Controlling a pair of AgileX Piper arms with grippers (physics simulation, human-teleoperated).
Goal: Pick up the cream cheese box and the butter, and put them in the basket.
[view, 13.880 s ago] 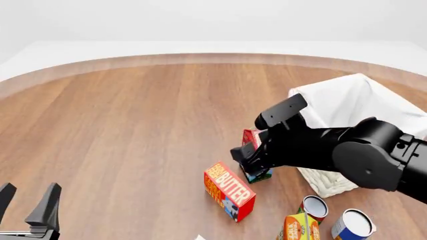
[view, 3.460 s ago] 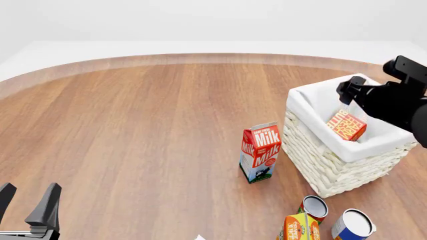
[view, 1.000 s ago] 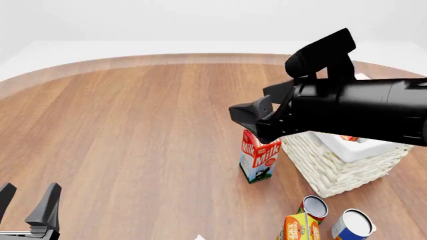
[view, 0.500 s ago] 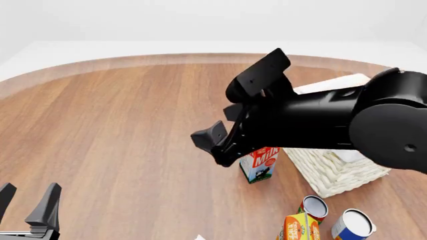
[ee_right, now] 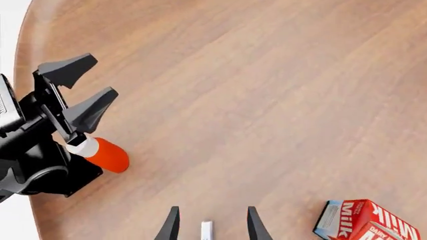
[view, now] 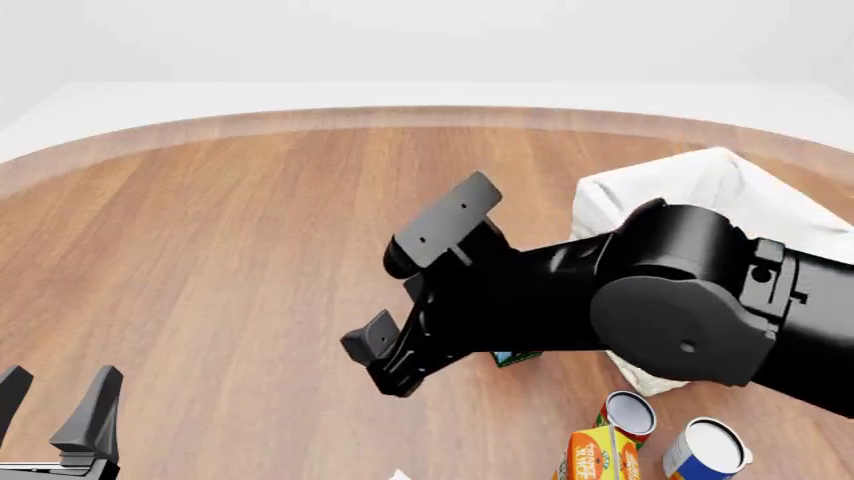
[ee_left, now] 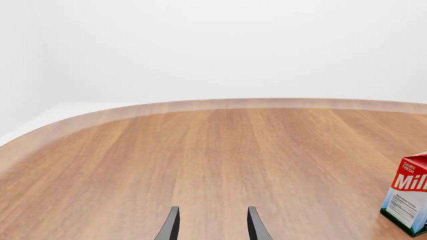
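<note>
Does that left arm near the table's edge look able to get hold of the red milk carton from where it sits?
Probably yes. The left gripper is open, and only bare wooden table lies between it and the red milk carton, which stands off to its side. Whether its reach stretches that far is unclear.

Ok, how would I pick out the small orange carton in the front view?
Start from the big white wicker basket on the table's right side. Nearer the camera than it, at the picture's lower edge, stand a small can and a blue-sided can, with the orange carton in front of the small one and left of the blue-sided one. It is the only boxy, orange-and-yellow thing there; both neighbours are round.
</note>
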